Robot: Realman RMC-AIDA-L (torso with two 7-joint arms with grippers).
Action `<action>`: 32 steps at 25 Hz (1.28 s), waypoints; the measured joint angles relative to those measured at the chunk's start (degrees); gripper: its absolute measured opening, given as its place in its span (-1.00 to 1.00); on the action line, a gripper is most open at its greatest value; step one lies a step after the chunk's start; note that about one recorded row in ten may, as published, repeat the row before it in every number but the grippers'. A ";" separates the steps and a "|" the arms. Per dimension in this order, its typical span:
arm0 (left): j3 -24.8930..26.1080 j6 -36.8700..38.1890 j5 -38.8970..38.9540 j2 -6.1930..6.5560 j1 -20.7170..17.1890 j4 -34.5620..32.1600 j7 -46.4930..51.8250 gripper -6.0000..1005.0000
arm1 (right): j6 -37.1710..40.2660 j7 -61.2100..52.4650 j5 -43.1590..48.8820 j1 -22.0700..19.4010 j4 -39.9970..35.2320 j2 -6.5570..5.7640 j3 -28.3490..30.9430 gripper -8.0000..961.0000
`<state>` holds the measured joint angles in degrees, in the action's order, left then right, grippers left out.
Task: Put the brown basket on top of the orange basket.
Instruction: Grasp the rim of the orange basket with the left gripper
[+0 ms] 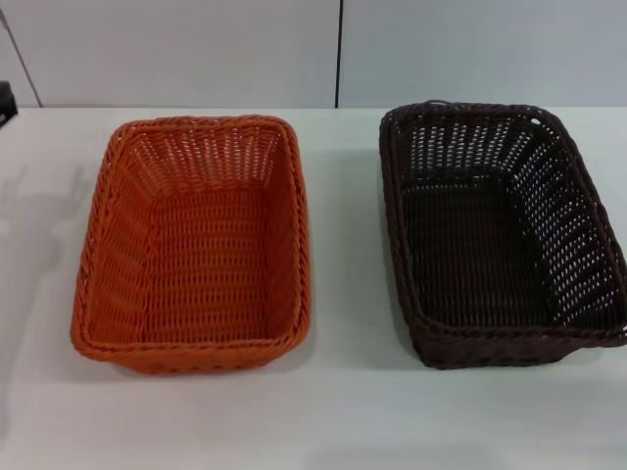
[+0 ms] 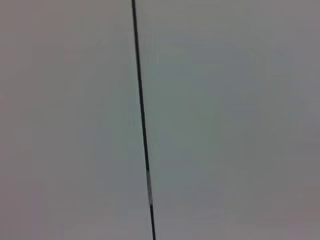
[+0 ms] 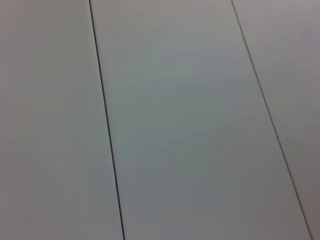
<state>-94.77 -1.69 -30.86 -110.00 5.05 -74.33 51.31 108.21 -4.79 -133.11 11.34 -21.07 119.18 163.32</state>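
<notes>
A white table [image 1: 343, 411] carries two woven baskets side by side, apart. The orange basket [image 1: 196, 245] sits left, the brown basket [image 1: 500, 235] right.

Not much robot to see here, honestly. Just a dark bit of the left gripper reaches into the head view at the left edge, and the right gripper is out of sight from up there. The wrist cameras don't catch any fingers; each one just looks out at flat pale panels split by thin dark seams. So both arms seem to be held away from the work area, and their pose can't be read.
</notes>
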 joint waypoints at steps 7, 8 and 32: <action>8.62 -0.23 -0.01 -8.06 3.40 6.43 -16.32 0.59 | -1.10 -0.02 0.05 -0.59 0.32 0.00 -1.02 0.72; 9.56 -0.02 0.16 -8.57 3.95 7.40 -17.95 0.59 | -1.15 -0.02 0.06 -0.59 0.32 0.00 -1.18 0.71; 25.51 54.36 23.28 -8.52 9.95 38.88 -50.18 0.58 | -3.81 -0.05 0.05 0.79 2.00 0.01 -1.87 0.72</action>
<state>-69.27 52.67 -7.58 -118.52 15.00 -35.45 1.13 104.39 -4.84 -133.06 12.12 -19.07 119.18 161.46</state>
